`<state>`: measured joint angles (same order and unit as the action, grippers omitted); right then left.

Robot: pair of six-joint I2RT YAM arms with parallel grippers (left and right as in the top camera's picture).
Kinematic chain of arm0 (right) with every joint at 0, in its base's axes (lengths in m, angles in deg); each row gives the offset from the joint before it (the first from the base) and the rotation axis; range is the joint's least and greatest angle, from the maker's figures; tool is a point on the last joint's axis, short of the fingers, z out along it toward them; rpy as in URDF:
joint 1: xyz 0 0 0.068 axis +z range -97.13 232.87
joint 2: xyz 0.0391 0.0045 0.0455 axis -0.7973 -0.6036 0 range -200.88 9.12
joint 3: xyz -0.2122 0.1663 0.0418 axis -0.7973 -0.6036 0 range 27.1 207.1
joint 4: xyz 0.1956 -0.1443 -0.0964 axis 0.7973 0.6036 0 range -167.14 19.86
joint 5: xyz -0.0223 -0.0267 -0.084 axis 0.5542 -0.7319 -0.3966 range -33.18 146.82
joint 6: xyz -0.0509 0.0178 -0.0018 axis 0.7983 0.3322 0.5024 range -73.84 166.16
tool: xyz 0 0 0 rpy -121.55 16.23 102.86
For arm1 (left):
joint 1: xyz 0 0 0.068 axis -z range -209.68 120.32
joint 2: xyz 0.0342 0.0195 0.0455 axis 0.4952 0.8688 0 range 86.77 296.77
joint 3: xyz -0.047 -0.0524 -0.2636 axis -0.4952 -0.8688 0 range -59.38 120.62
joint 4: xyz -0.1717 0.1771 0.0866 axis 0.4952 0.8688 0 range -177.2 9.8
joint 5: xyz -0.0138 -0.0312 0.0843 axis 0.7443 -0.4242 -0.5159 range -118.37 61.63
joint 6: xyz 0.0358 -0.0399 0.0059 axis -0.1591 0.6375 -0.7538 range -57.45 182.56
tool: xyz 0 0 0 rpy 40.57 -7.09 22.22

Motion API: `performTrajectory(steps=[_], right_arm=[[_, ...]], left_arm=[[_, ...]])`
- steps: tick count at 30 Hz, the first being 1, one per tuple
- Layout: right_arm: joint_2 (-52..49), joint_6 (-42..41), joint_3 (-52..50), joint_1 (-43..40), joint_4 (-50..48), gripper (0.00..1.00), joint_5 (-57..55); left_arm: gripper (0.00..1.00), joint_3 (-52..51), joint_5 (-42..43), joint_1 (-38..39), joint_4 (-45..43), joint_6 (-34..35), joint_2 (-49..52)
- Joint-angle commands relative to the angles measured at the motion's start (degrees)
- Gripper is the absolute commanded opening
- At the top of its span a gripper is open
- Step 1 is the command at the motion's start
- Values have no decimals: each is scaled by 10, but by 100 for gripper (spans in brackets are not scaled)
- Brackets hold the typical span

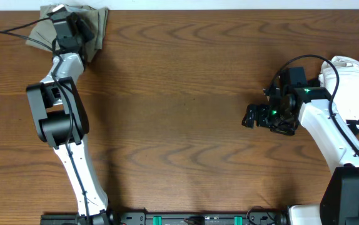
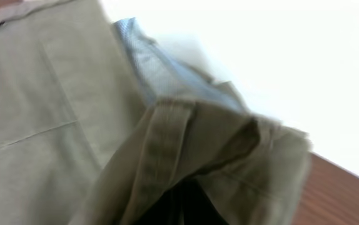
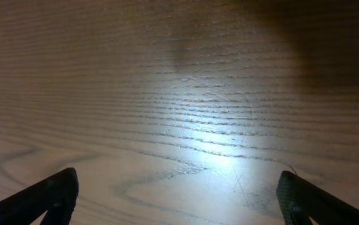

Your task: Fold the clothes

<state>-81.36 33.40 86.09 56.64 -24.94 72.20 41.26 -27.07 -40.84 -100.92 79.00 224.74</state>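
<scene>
The left claw (image 1: 60, 20) is clenched. Its fingers are hidden by cloth in the left wrist view, where a fold of the wrinkled grey-green khaki cotton garment (image 2: 42, 112) is gathered up right at the camera, so the fold is taken to be grasped. A stitched band of the same cloth (image 2: 167, 144) runs up the middle of that fold, and a strip of pale whitish lining (image 2: 142, 56) is exposed just beyond it.

Seen from overhead, the garment (image 1: 95, 25) is bunched at the far left corner of the brown wood-grain table (image 1: 179, 94), under the claw. Its longer extent is laid roughly along the table's far edge, with one flap pointing toward the near side. Which end is the waist cannot be told.

The right claw (image 1: 254, 117) is released, its two dark fingertips (image 3: 54, 194) spread wide above bare table wood (image 3: 179, 75) on the table's right half. A crumpled white cloth (image 1: 351, 78) is piled at the table's right edge.
</scene>
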Motion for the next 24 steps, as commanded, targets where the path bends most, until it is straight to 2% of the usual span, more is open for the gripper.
performTrajectory(steps=[1,10,19,21,24], right_arm=[[0,9,-3,0,-1,99,-6],[0,8,-3,0,-15,99,-6],[0,9,-5,0,-13,99,-6],[0,9,-5,0,-15,99,-6],[0,8,-6,0,-19,99,-6]], left_arm=[[7,9,2,6,-19,-7,-25],[7,9,0,6,-66,14,-49],[8,9,-75,-11,-67,14,-75],[15,9,-90,-19,-54,14,-91],[17,9,-94,-34,-11,14,-105]])
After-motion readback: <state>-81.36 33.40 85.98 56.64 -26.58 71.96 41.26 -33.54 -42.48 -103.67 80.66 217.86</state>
